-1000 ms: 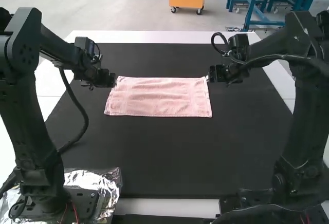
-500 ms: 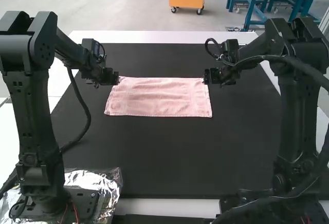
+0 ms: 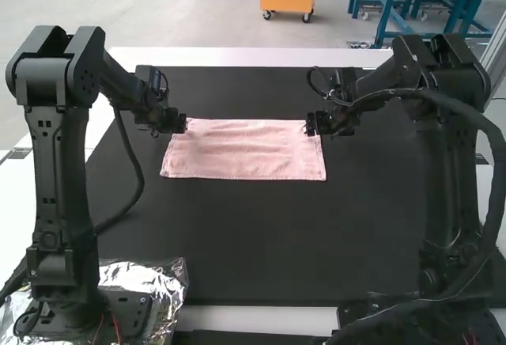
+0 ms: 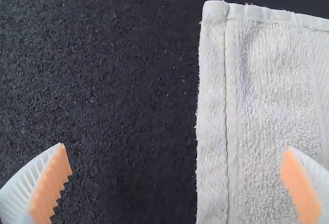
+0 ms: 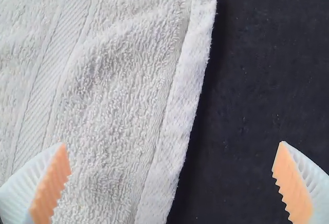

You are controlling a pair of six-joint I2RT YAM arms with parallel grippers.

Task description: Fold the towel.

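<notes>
The pink towel (image 3: pixel 243 151) lies as a flat, wide rectangle on the black mat. At its far left corner is my left gripper (image 3: pixel 182 123), and at its far right corner is my right gripper (image 3: pixel 311 123). In the left wrist view the left gripper (image 4: pixel 177 178) stands open, its fingers apart over the side edge of the towel (image 4: pixel 267 95). The right wrist view has the right gripper (image 5: pixel 172 175) open too, one finger over the towel (image 5: pixel 113 85) and the other over the mat.
The black mat (image 3: pixel 253 242) extends on all sides of the towel, with the white table edge (image 3: pixel 245 57) beyond it. Crinkled foil (image 3: pixel 162 282) lies around the left arm's base.
Both grippers have moved slightly inward over the towel's far corners, the left one rightward and the right one leftward. The towel has kept its place and shape.
</notes>
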